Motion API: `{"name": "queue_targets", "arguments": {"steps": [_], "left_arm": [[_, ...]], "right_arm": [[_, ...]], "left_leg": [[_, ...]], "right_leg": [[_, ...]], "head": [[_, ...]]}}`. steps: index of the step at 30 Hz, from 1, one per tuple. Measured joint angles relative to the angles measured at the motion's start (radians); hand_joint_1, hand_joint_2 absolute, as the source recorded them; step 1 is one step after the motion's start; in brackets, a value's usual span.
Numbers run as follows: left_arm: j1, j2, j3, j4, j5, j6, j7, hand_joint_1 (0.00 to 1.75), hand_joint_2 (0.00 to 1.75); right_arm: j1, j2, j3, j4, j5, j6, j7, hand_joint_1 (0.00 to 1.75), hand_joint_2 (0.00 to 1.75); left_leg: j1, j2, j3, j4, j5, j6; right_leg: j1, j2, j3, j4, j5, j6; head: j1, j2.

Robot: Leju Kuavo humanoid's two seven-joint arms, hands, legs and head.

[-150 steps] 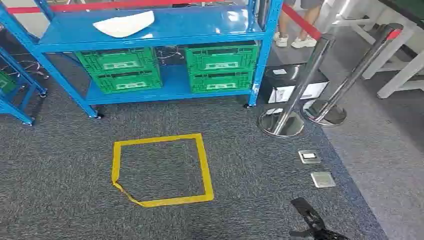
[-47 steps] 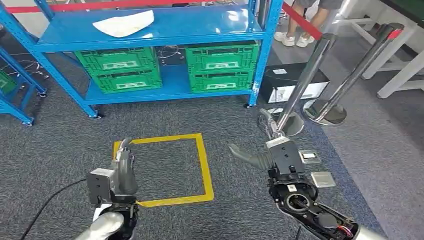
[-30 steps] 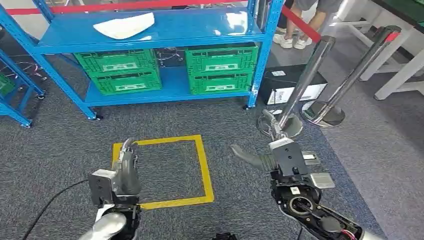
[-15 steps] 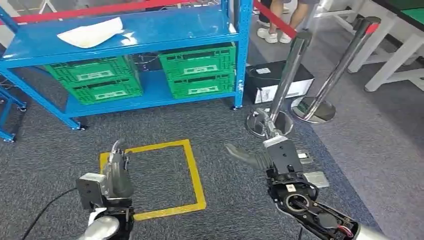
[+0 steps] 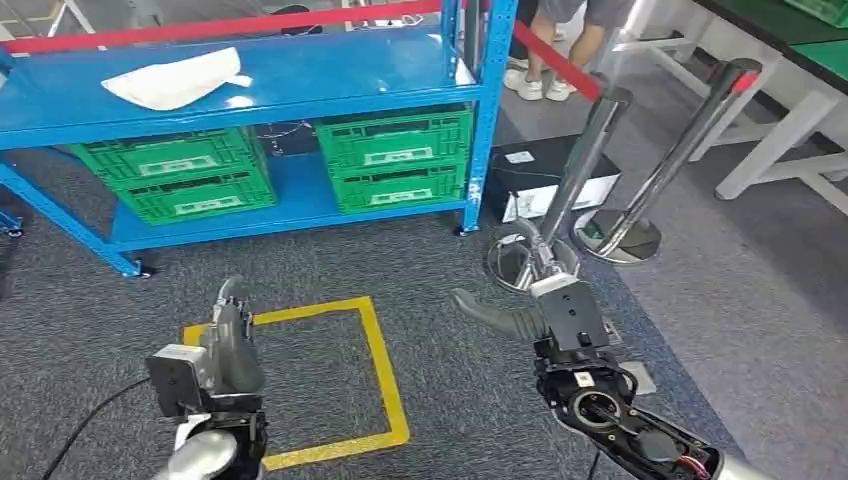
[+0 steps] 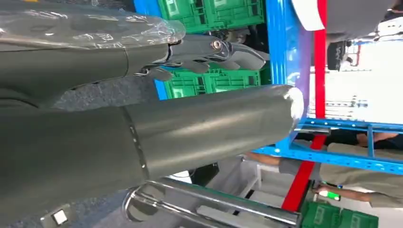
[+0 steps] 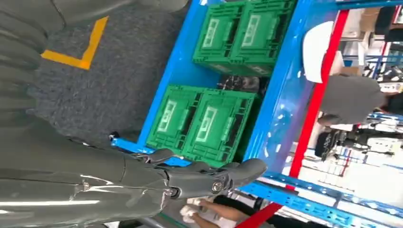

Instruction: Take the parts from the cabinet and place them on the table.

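The step in hand looks like the approach to the blue shelving unit [image 5: 250, 85], and it will go best if the robot squares up to the shelf front before reaching, so both arms meet the part evenly and stay off the chrome stanchion [image 5: 585, 170] standing just beside the shelf's right post. The left hand [image 5: 232, 335] hangs low before the shelf over the yellow tape square [image 5: 380, 370], its fingers held straight and close together, holding nothing; the right hand [image 5: 530, 290] has its thumb stuck out to the side, fingers extended, also empty. The white part [image 5: 175, 78], a flat, pale, slightly curved piece, lies on the upper shelf toward its left end, above the green crates [image 5: 185, 175]
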Motion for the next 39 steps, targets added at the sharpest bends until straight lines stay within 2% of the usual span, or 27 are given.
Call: {"name": "queue_targets", "arguments": {"steps": [1, 2, 3, 4, 5, 6, 7, 8, 15, 24, 32, 33, 38, 39], "left_arm": [[0.001, 0.000, 0.000, 0.000, 0.000, 0.000, 0.000, 0.00, 0.00], [0.001, 0.000, 0.000, 0.000, 0.000, 0.000, 0.000, 0.00, 0.00], [0.000, 0.000, 0.000, 0.000, 0.003, 0.000, 0.000, 0.00, 0.00], [0.000, 0.000, 0.000, 0.000, 0.006, 0.000, 0.000, 0.00, 0.00], [0.000, 0.000, 0.000, 0.000, 0.007, 0.000, 0.000, 0.00, 0.00], [-0.001, 0.000, 0.000, 0.000, 0.008, 0.000, 0.000, 0.00, 0.00], [-0.001, 0.000, 0.000, 0.000, 0.008, 0.000, 0.000, 0.00, 0.00], [-0.001, 0.000, 0.001, 0.000, 0.009, 0.000, 0.000, 0.00, 0.00], [-0.002, 0.001, 0.002, -0.001, 0.011, 0.011, -0.001, 0.00, 0.00], [-0.001, 0.002, 0.002, -0.003, 0.014, 0.015, -0.003, 0.00, 0.00], [0.004, 0.002, 0.003, -0.010, 0.015, 0.021, -0.003, 0.00, 0.00], [0.004, 0.002, 0.003, -0.010, 0.015, 0.021, -0.003, 0.00, 0.00], [0.004, 0.002, 0.006, -0.011, 0.014, 0.021, -0.003, 0.00, 0.00], [0.004, 0.001, 0.006, -0.015, 0.013, 0.021, -0.001, 0.00, 0.00]], "right_arm": [[0.000, 0.000, 0.000, 0.000, 0.000, 0.000, 0.000, 0.00, 1.75], [0.000, 0.000, 0.001, 0.000, 0.000, 0.000, 0.000, 0.00, 0.00], [0.000, 0.000, 0.001, 0.000, 0.000, -0.002, 0.001, 0.00, 0.00], [-0.001, 0.000, 0.001, 0.000, 0.000, -0.002, 0.002, 0.00, 0.00], [-0.002, 0.000, 0.001, 0.000, -0.001, -0.002, 0.005, 0.00, 0.00], [-0.003, 0.000, 0.002, 0.000, -0.003, -0.003, 0.008, 0.00, 0.00], [-0.002, 0.000, 0.002, 0.000, -0.005, -0.003, 0.011, 0.00, 0.00], [-0.002, 0.000, 0.002, 0.000, -0.006, -0.002, 0.013, 0.00, 0.00], [-0.003, 0.000, 0.002, 0.000, -0.016, 0.005, 0.016, 0.00, 0.00], [-0.004, 0.000, 0.002, 0.000, -0.016, 0.008, 0.011, 0.00, 0.00], [-0.004, 0.000, 0.002, 0.000, 0.019, 0.006, 0.016, 0.00, 0.00], [-0.004, 0.000, 0.002, 0.000, 0.019, 0.006, 0.018, 0.00, 0.00], [-0.004, 0.000, 0.002, 0.000, 0.037, 0.008, 0.026, 0.00, 0.00], [-0.003, 0.000, 0.002, -0.003, 0.040, 0.008, 0.028, 0.00, 0.00]], "left_leg": [[0.000, 0.000, 0.008, 0.000, -0.006, -0.001], [0.000, 0.000, 0.017, 0.001, -0.012, -0.002], [0.000, -0.001, 0.027, 0.002, -0.019, -0.004], [0.000, -0.001, 0.035, 0.002, -0.024, -0.008], [-0.006, -0.002, 0.037, 0.005, -0.028, -0.013], [-0.005, -0.004, 0.035, 0.005, -0.029, -0.016], [-0.006, -0.003, 0.034, 0.008, -0.033, -0.015], [-0.007, -0.002, 0.035, 0.007, -0.034, -0.006], [-0.003, -0.001, 0.039, -0.002, -0.030, -0.016], [-0.001, -0.001, 0.039, -0.003, -0.032, -0.021], [-0.002, -0.001, 0.039, -0.003, -0.032, -0.021], [-0.007, -0.002, 0.037, 0.003, -0.036, -0.017], [-0.009, -0.002, 0.040, -0.005, -0.037, -0.009], [0.007, 0.001, 0.054, -0.026, -0.030, -0.007]], "right_leg": [[-0.002, -0.001, 0.001, -0.028, 0.037, 0.001], [-0.003, -0.001, 0.023, -0.101, 0.093, 0.000], [-0.003, -0.002, 0.058, -0.198, 0.155, -0.003], [-0.002, -0.004, 0.092, -0.291, 0.205, -0.007], [0.002, -0.006, 0.100, -0.314, 0.196, -0.012], [0.004, -0.003, 0.101, -0.319, 0.200, -0.019], [0.000, -0.001, 0.102, -0.324, 0.203, -0.017], [0.002, 0.000, 0.102, -0.324, 0.202, -0.015], [0.006, 0.001, 0.102, -0.324, 0.199, -0.024], [0.007, 0.001, 0.102, -0.324, 0.197, -0.027], [0.007, 0.001, 0.104, -0.326, 0.197, -0.026], [0.002, 0.001, 0.105, -0.330, 0.199, -0.023], [0.001, 0.001, 0.109, -0.337, 0.198, -0.016], [0.007, 0.000, 0.110, -0.337, 0.193, -0.011]], "head": [[0.004, 0.000], [0.007, 0.000], [0.011, 0.000], [0.017, 0.000], [0.016, 0.000], [0.014, 0.000], [0.012, 0.000], [0.008, 0.000], [-0.012, 0.000], [-0.016, 0.000], [-0.015, 0.000], [-0.015, 0.000], [-0.021, 0.000], [-0.021, 0.000]]}}
